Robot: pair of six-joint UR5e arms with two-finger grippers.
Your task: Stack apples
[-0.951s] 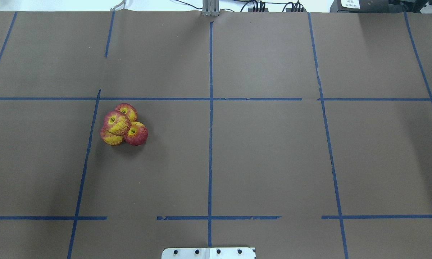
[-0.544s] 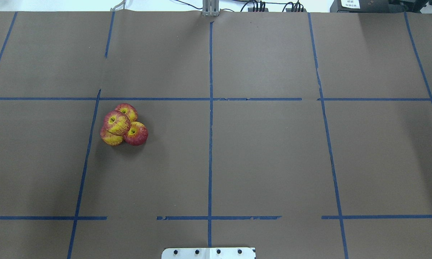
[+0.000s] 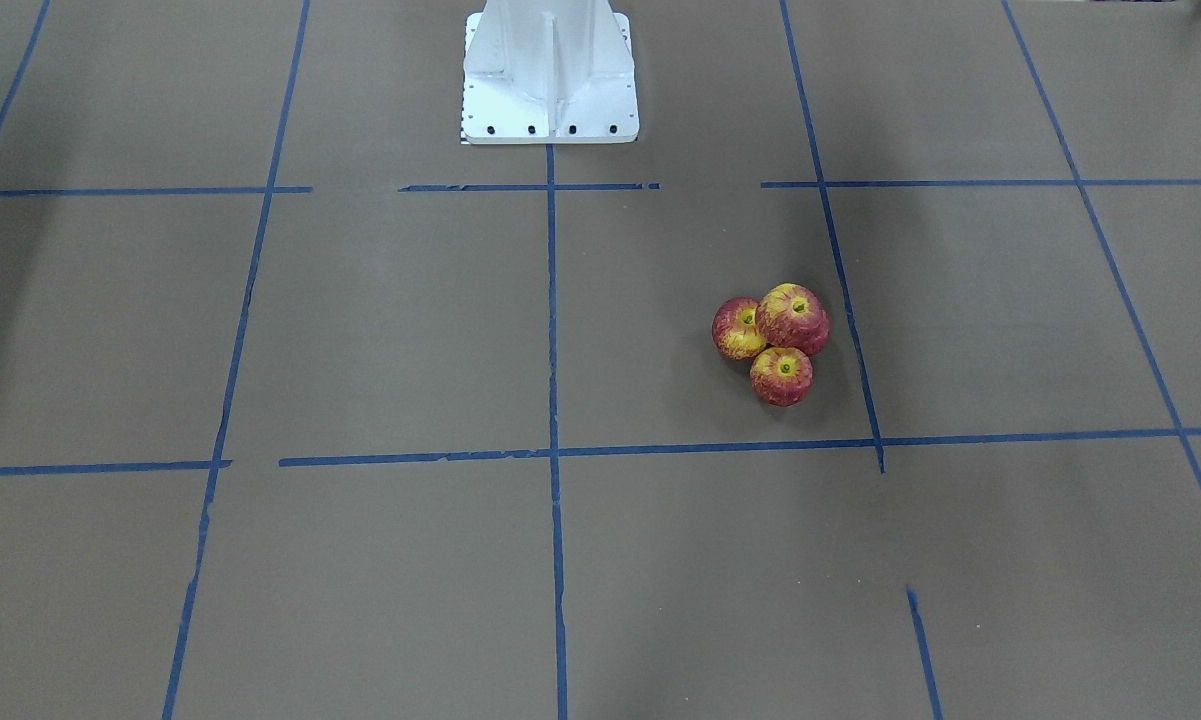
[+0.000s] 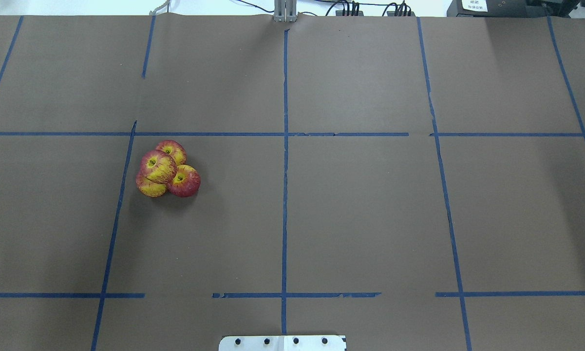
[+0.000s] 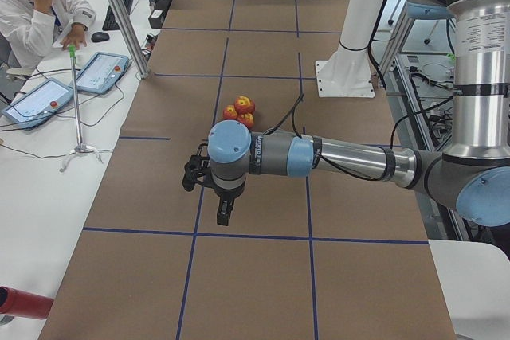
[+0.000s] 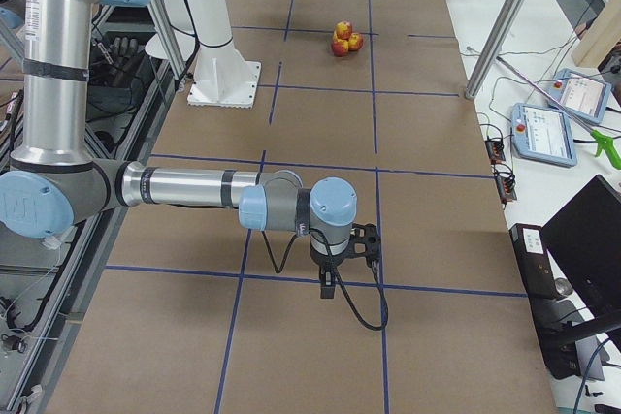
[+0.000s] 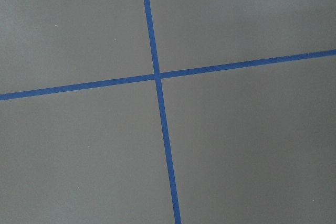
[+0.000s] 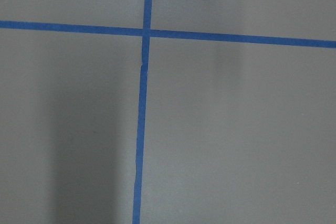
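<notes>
I am holding my left gripper (image 5: 225,216) pointing down above the counter (image 4: 370,219) near its left end, over a crossing of the blue tape lines (image 7: 157,74). My right gripper (image 6: 328,286) is hanging the same way near the opposite end. Both are showing only in the side cameras, so I cannot tell whether either is spread or pressed together. The apples (image 4: 167,168) are sitting well apart from both, clustered on my left half of the counter: three are touching each other on the surface, and the fourth apple (image 4: 158,166) is resting on top of them.
</notes>
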